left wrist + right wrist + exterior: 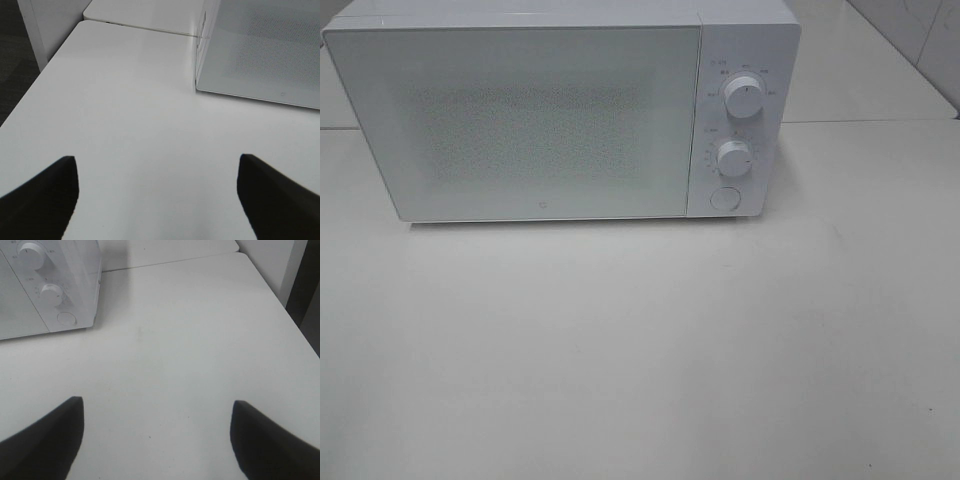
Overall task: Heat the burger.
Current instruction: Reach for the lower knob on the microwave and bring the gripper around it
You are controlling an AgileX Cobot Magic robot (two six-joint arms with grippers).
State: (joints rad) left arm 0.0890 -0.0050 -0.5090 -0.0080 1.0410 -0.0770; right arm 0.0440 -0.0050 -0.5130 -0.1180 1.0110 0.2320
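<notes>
My left gripper (157, 172) and right gripper (157, 412) hover low over the white table (640, 360), fingers spread wide, holding nothing. Ahead stands the white microwave (520, 110), door shut, knobs (744, 99) on its right side. The burger shows in no view, and the frosted door hides the inside.

White table (640, 350) carries a white microwave (520, 120), door shut, standing ahead of the left gripper (156, 165) and right gripper (157, 405), between them; farther ahead, a seam crosses the table
</notes>
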